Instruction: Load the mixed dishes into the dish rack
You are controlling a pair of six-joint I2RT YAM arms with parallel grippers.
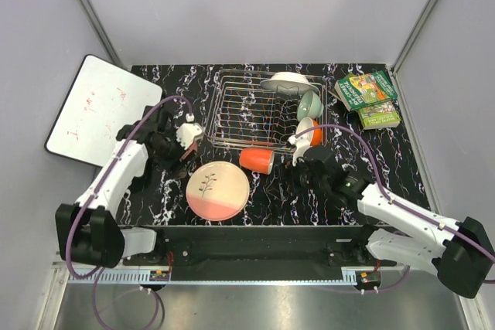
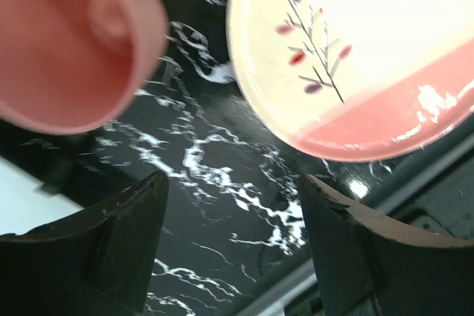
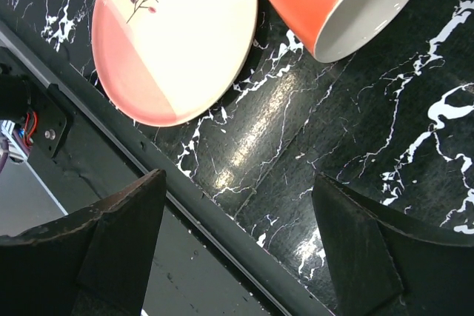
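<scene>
My left jaws and right jaws both stand open, empty. Pink plate (image 1: 217,190) lies flat on the bench (image 1: 263,202), orange mug (image 1: 256,160) on its side beside the rack (image 1: 232,113), pink cup (image 2: 67,42) near the left jaws.

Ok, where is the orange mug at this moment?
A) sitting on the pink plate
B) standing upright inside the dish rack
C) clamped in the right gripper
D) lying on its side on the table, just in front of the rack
D: the orange mug lies on its side on the table, just outside the front edge of the dish rack. Its open mouth shows sideways in the right wrist view.
</scene>
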